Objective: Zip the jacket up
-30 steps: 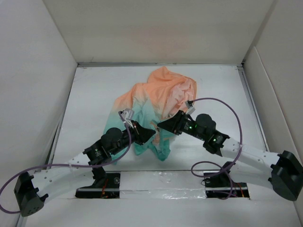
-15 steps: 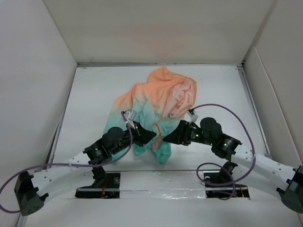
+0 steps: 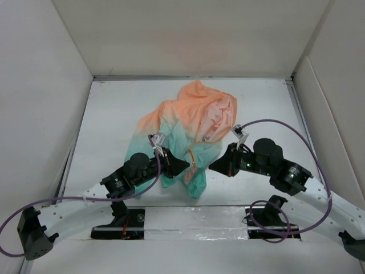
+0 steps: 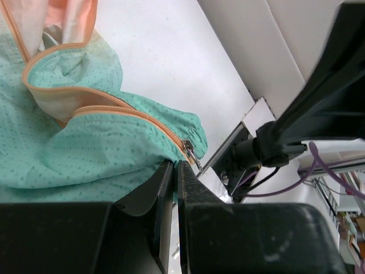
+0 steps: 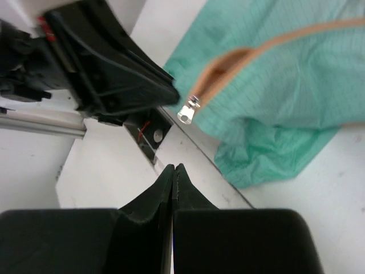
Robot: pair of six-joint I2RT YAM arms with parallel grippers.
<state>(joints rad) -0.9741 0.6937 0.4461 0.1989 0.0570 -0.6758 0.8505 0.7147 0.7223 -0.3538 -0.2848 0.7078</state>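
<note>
At the middle of the surface (image 3: 114,114) lies one crumpled jacket (image 3: 197,114). Of two claws, the left claw (image 3: 183,165) pinches its teal hem by the one zipper pull (image 5: 188,110); the right claw (image 3: 212,167) is closed, empty, just beside.

No legible text, label, brand mark, number or sign in any of the three views. On the jacket (image 3: 194,117) only a fine dotted weave shows, with no print and no lettered tag.
</note>
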